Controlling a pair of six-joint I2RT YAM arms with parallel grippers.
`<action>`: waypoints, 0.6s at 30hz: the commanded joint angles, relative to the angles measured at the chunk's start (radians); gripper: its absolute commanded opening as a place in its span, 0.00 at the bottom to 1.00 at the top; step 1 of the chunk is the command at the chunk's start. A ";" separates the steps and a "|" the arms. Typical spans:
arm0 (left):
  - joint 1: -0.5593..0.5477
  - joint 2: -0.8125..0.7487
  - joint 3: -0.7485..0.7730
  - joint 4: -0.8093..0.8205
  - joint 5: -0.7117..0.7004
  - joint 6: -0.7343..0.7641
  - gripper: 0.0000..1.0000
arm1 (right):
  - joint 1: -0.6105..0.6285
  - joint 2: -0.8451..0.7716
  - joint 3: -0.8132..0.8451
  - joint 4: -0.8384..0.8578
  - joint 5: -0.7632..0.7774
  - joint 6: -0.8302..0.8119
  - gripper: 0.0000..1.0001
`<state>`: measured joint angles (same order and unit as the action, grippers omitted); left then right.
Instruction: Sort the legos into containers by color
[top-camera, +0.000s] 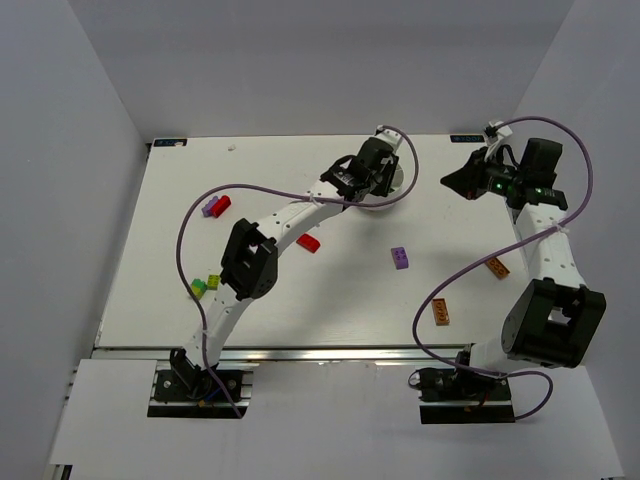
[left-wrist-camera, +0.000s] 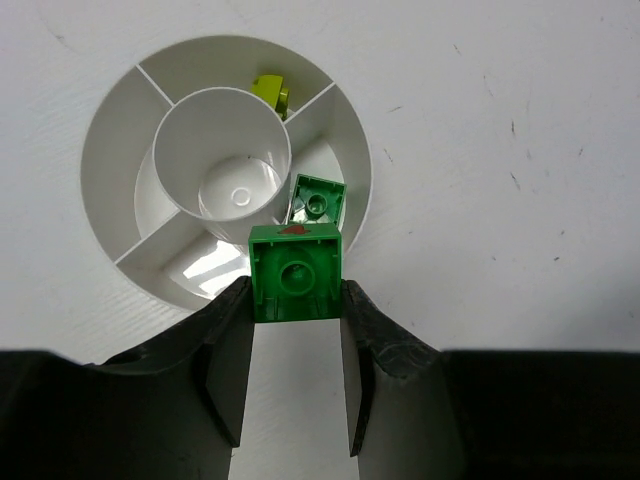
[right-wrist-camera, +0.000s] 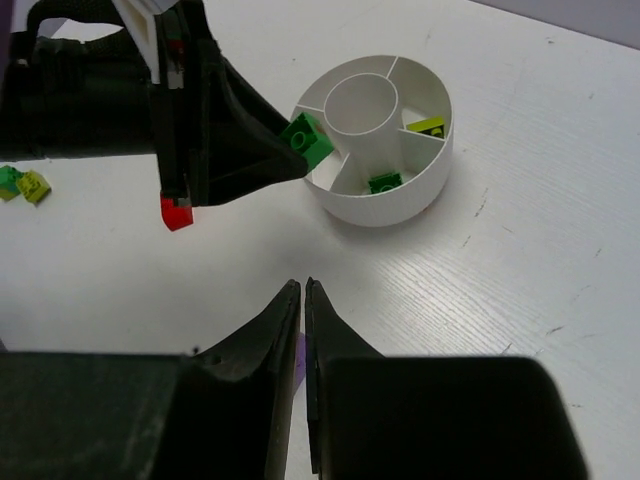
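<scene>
One green lego (left-wrist-camera: 294, 273) in left pincer (left-wrist-camera: 295, 300), over white dish (left-wrist-camera: 110, 130) rim.

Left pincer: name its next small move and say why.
Probably ease the left pincer a touch forward and open it. It grips a green brick at the near rim of the white dish, and the wedge just beyond already holds another green brick; the yellow-green one lies in a different wedge.

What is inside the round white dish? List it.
One green brick in a wedge, one yellow-green brick in another; centre well empty. The left gripper's held brick hides part of the dish beneath it.
</scene>
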<state>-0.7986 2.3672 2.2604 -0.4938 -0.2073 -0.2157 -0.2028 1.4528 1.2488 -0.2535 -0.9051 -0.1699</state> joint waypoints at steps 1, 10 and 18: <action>-0.001 0.020 0.034 0.080 -0.024 0.021 0.19 | -0.007 -0.048 -0.023 0.066 -0.037 0.035 0.11; 0.001 0.061 0.013 0.245 -0.003 0.024 0.20 | -0.010 -0.080 -0.083 0.106 -0.046 0.075 0.12; -0.001 0.093 0.028 0.282 -0.014 0.018 0.22 | -0.017 -0.109 -0.134 0.134 -0.054 0.098 0.12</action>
<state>-0.7986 2.4763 2.2604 -0.2485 -0.2176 -0.1997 -0.2115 1.3739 1.1278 -0.1680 -0.9314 -0.0902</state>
